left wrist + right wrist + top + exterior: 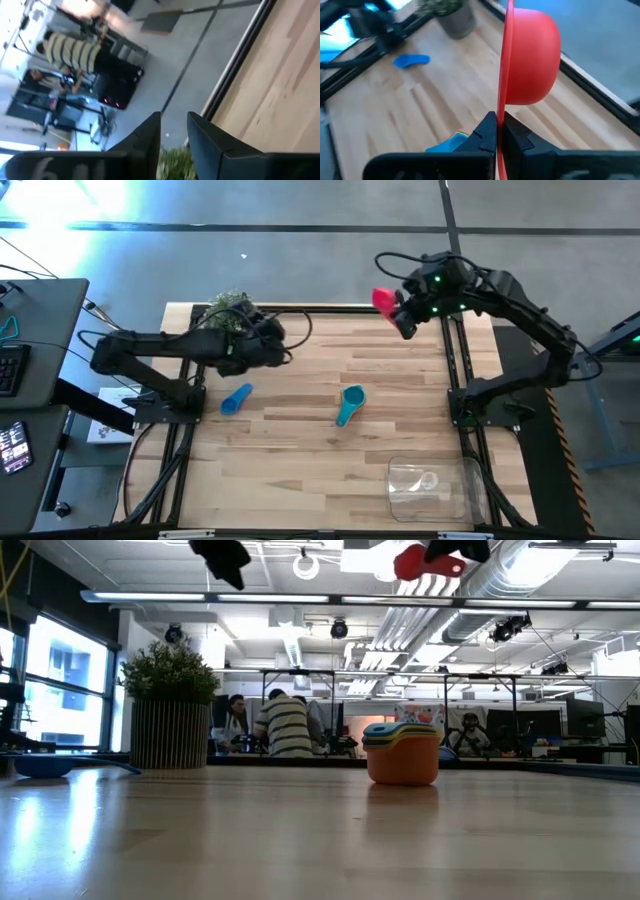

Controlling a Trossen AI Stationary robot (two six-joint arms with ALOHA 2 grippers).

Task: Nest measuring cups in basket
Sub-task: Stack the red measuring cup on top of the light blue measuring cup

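Above the table, the high, low and right wrist views show the right tool [497, 131] pinching the red cup [530, 55].

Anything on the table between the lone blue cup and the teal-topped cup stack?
No. In the high view, only bare wood lies between the blue cup and the stack.

Bright overhead strip lights; window glare blows out high view's top-left corner; left wrist view motion-blurred.
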